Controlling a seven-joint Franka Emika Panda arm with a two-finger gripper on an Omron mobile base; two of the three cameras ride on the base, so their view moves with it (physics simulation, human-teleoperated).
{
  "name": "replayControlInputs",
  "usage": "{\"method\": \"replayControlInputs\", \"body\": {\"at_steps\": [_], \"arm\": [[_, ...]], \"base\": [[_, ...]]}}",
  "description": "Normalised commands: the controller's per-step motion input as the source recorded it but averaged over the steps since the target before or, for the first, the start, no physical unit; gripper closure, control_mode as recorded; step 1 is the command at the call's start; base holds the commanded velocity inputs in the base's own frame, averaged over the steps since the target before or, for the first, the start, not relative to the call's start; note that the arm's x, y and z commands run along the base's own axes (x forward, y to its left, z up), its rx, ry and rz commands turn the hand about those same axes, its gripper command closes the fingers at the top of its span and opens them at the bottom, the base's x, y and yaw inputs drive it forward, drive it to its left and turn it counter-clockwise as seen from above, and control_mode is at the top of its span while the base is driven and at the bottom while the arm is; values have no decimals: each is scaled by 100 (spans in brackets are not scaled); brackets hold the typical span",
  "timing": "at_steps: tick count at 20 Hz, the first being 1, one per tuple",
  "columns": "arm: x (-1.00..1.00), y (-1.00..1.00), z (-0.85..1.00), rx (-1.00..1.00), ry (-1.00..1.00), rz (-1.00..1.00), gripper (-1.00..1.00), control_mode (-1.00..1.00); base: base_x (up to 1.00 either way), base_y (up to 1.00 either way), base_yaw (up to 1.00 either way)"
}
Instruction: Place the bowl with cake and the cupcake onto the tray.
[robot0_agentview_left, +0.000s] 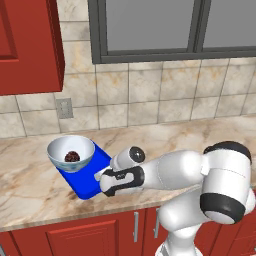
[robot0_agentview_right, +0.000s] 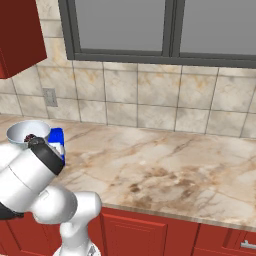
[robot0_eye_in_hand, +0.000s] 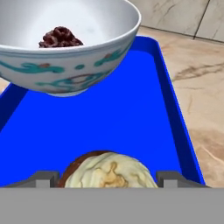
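The hand (robot0_eye_in_hand: 107, 178) of the white arm hangs low over the near end of the flat bright blue rectangular tray (robot0_eye_in_hand: 131, 127), and its two dark finger tips (robot0_eye_in_hand: 43, 178) stand spread wide, one at each side of the tiny cupcake with a tan-yellow top and a dark brown wrapper (robot0_eye_in_hand: 107, 170). The cupcake sits between the tips, but I cannot tell if they touch it or if its base rests already on the blue floor. In the left base view the hand (robot0_agentview_left: 111, 181) is at the tray's front edge (robot0_agentview_left: 85, 187), above the beige marble counter (robot0_agentview_left: 170, 140).

Farther on the tray stands the round white bowl with a pale blue-grey outside (robot0_eye_in_hand: 65, 74), and the small dark brown-maroon lumpy cake (robot0_eye_in_hand: 59, 38) lies inside it. The bowl seems placed, so the step in hand is, in my judgement, the last one: to leave the cupcake on the tray.

The next move probably calls for a straight lift of the hand, with the tips kept apart, so that the cupcake does not tip or roll toward the raised rim
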Motion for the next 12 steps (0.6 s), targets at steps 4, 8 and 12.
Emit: {"method": "replayControlInputs", "body": {"at_steps": [4, 8, 12], "arm": [[3, 10, -2, 0, 0, 0, -100, -100], [0, 4, 0, 0, 0, 0, -100, -100], [0, 0, 16, 0, 0, 0, -100, -100]], "base": [[0, 0, 0], [0, 0, 0], [0, 0, 0]]}}
